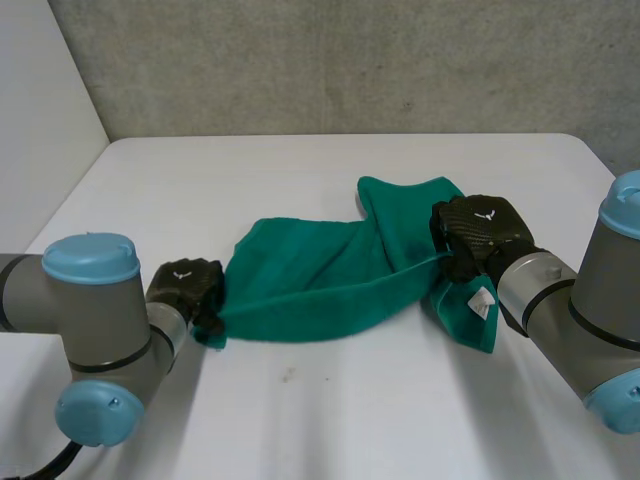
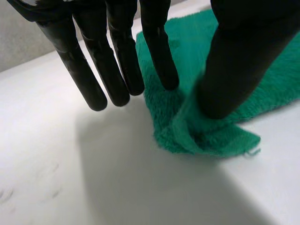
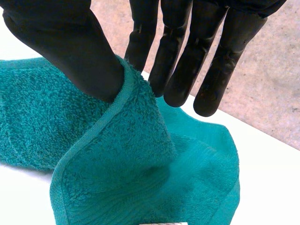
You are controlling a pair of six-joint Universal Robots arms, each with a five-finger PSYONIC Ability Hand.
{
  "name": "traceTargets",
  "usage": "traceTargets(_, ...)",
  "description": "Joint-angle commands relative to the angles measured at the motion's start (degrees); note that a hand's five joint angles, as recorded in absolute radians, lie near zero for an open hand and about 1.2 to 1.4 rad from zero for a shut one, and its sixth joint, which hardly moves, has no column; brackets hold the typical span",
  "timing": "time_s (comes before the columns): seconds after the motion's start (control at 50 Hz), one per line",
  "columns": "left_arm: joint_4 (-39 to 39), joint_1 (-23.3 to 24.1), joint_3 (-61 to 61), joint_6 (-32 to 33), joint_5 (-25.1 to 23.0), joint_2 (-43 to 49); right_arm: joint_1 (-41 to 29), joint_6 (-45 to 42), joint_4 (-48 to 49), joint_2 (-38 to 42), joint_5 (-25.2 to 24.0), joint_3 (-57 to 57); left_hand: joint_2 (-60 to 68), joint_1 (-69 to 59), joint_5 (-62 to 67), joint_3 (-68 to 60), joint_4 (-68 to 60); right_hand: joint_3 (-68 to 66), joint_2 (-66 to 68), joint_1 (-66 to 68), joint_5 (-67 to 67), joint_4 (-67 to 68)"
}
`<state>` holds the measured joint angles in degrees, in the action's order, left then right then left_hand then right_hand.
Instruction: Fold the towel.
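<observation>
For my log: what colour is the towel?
The towel is plain teal green; the right wrist view shows it best.

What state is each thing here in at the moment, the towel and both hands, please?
towel: crumpled and partly doubled over, not neatly folded, lying on the table with its right end lifted.
left hand: shut on the towel's near left corner, pinched between thumb and a finger.
right hand: shut on the towel's right edge, pinched between thumb and fingers and held raised.

table [image 1: 330, 410]: white | wall [image 1: 350, 60]: grey, rough, behind table's far edge | panel [image 1: 40, 90]: white, along table's left side
</observation>
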<state>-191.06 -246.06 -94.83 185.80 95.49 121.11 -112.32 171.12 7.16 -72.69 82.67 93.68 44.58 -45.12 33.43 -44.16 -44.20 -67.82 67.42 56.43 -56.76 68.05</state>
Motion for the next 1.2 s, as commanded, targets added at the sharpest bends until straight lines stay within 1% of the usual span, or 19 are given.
traceTargets(0.02,-1.3,0.1,1.3,0.0,-4.4,0.4,0.0,0.0,0.0,0.0,-0.1,0.0,27.5,-27.0,28.7,-27.9,-27.9,-12.2,12.6,23.6,-13.2,11.9)
traceTargets(0.04,-1.3,0.1,1.7,0.1,-4.7,1.0,0.0,0.0,0.0,0.0,-0.1,-0.1,35.3,-34.8,36.5,-35.8,-35.7,-12.2,12.6,23.6,-13.2,11.9)
traceTargets(0.16,-1.0,0.1,2.5,0.4,-4.7,2.5,0.1,-0.1,0.0,-0.1,0.0,-0.3,35.4,-34.9,36.6,-35.8,-35.8,-12.2,12.6,23.6,-13.2,11.9)
traceTargets(0.26,-0.3,-0.8,2.4,0.4,-4.3,0.5,0.2,-1.0,-0.9,-0.3,0.1,-2.0,35.4,-34.9,36.6,-35.8,-35.8,-12.2,12.6,23.6,-13.2,11.9)
traceTargets(0.32,1.0,-2.7,1.1,0.5,-4.3,-6.3,0.1,-3.0,-4.8,-3.0,-0.1,-4.1,35.4,-34.9,36.6,-35.8,-35.8,-12.2,12.6,23.6,-13.2,11.9)
traceTargets(0.4,4.6,-3.0,-0.7,0.8,-4.3,-16.8,0.2,-8.4,-11.4,-8.5,-0.1,-6.7,35.4,-34.9,36.6,-35.8,-35.8,-12.2,12.6,23.6,-13.2,11.9)
traceTargets(0.48,9.3,-2.6,-1.6,1.9,-4.5,-28.3,0.0,-19.6,-21.9,-14.2,-0.1,-8.8,35.4,-34.9,36.6,-35.8,-35.8,-12.2,12.6,23.6,-13.2,11.9)
traceTargets(0.58,17.3,-2.7,-3.6,6.3,-4.9,-37.1,-0.1,-30.6,-31.8,-15.6,0.1,-7.7,35.4,-34.9,36.6,-35.8,-35.8,-12.2,12.6,23.6,-13.2,11.9)
traceTargets(0.64,19.6,-2.7,-4.4,9.0,-4.9,-37.1,-0.4,-35.8,-35.8,-14.9,0.3,-6.1,35.4,-34.9,36.6,-35.8,-35.8,-12.2,12.6,23.6,-13.2,11.9)
traceTargets(0.7,20.7,-2.5,-5.8,11.4,-4.7,-34.9,-0.7,-37.1,-36.1,-14.0,0.1,-4.7,35.4,-34.9,36.6,-35.8,-35.8,-12.2,12.6,23.6,-13.2,11.9)
traceTargets(0.74,20.6,-2.5,-6.1,12.2,-4.6,-32.3,-0.7,-37.4,-36.1,-10.6,0.0,-3.9,35.4,-34.9,36.6,-35.8,-35.8,-12.2,12.6,23.6,-13.2,11.9)
traceTargets(0.82,20.6,-2.4,-4.8,13.4,-4.3,-21.3,-0.8,-37.3,-35.8,-3.4,0.0,-4.7,35.4,-34.9,36.6,-35.8,-35.8,-12.2,12.6,23.6,-13.2,11.9)
traceTargets(0.86,20.4,-2.4,-4.1,13.4,-4.3,-19.6,-0.8,-37.3,-35.5,-2.3,0.0,-4.9,35.4,-34.9,36.6,-35.8,-35.8,-12.2,12.6,23.6,-13.2,11.9)
traceTargets(0.88,19.7,-2.4,-2.4,13.4,-4.3,-15.9,-0.9,-37.2,-34.4,1.0,0.1,-6.6,35.4,-34.9,36.6,-35.8,-35.8,-12.2,12.6,23.6,-13.2,11.9)
traceTargets(0.98,16.5,-2.4,7.7,13.4,-2.3,-5.9,-0.8,-36.6,-31.3,6.4,1.5,-12.3,35.4,-34.9,36.6,-35.8,-35.8,-12.2,12.6,23.6,-13.2,11.9)
traceTargets(1.1,13.5,-2.2,23.5,13.2,1.0,-3.9,-0.9,-27.5,-20.6,9.1,9.2,-28.9,35.4,-34.9,36.6,-35.8,-35.8,-12.2,12.6,23.6,-13.2,11.9)
traceTargets(1.16,6.8,-2.1,31.2,12.5,1.6,-6.0,-1.1,-23.6,-13.7,7.7,11.4,-32.8,35.4,-34.9,36.6,-35.8,-35.8,-12.2,12.6,23.6,-13.2,11.9)
traceTargets(1.18,4.4,-2.1,32.1,12.4,1.7,-7.1,-1.1,-21.8,-8.4,5.0,12.2,-33.7,35.4,-34.9,36.6,-35.8,-35.8,-12.2,12.6,23.6,-13.2,11.9)
traceTargets(1.2,-1.0,-2.0,32.3,12.2,2.1,-10.0,-1.0,-20.9,-6.0,3.2,12.2,-33.6,35.4,-34.9,36.6,-35.8,-35.8,-12.2,12.6,23.6,-13.2,11.9)
